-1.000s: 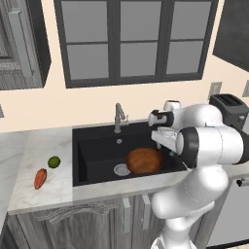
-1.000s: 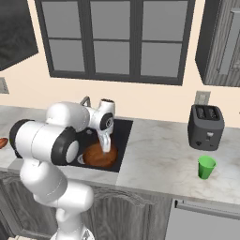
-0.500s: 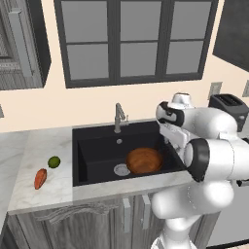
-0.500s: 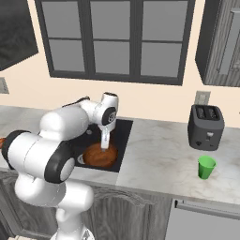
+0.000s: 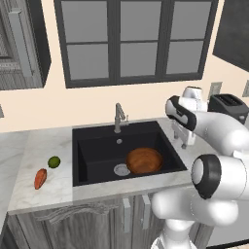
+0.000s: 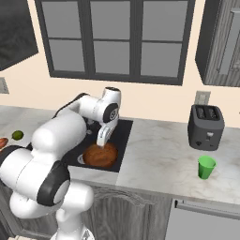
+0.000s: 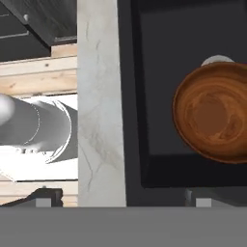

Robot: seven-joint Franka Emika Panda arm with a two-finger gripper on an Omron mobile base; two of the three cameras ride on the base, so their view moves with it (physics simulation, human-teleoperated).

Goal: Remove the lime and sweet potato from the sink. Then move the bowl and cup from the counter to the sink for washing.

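The bowl (image 5: 144,160) sits upright on the floor of the sink (image 5: 97,146), toward its right front corner, just beside the round drain (image 5: 121,169). The gripper (image 5: 185,141) hangs above the sink's right rim with its jaws spread wide and nothing between them, so the bowl lies below it and a little to its left in the left base view. From the right base view the gripper (image 6: 101,139) hangs just above the bowl (image 6: 100,155), apart from it. In the hand view the bowl (image 7: 212,113) fills the right side, inside the black basin, with the pale strip of counter (image 7: 99,106) running down the middle.

The cup (image 6: 206,167) stands upright on the counter well to the right of the sink, in front of a dark toaster (image 6: 206,126). The lime (image 5: 54,162) and the sweet potato (image 5: 40,178) lie on the counter left of the sink, near each other, the lime farther back.
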